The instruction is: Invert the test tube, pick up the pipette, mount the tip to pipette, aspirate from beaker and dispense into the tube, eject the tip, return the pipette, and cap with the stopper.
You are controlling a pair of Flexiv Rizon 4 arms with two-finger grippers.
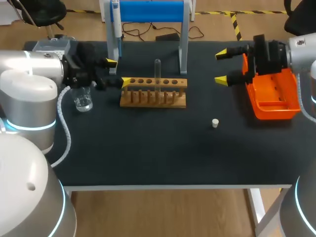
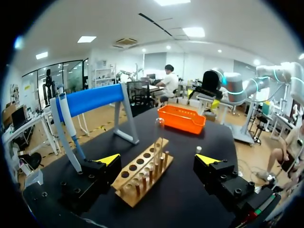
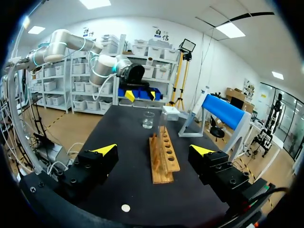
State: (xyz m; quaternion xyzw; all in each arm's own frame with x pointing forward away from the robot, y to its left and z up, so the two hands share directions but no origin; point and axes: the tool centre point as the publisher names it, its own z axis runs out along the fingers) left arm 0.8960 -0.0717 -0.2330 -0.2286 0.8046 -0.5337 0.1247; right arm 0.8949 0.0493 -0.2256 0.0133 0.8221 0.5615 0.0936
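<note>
Standing upright in a middle hole of the wooden rack, the glass test tube rises well above the row of holes. Whether its mouth points up or down cannot be told. The rack sits on the black table, toward the back, with a row of pegs along its front side.

The left gripper is at the rack's left end with its fingers spread wide and nothing between them. In the head view one yellow tip overlaps the end of the rack, but contact cannot be judged. From the left wrist view the rack runs out ahead between the two open fingers, the tube standing partway along it.

A small glass beaker with a little clear liquid stands near the table's left side, just beside the left arm and in front of its gripper. The pipette hangs on the blue-barred stand behind the rack.

The right gripper is also wide open and empty, and it sits at the inner end of the orange tray, well apart from the rack. The small white stopper lies alone on the table, between rack and tray and nearer the front edge. It touches neither of them.
</note>
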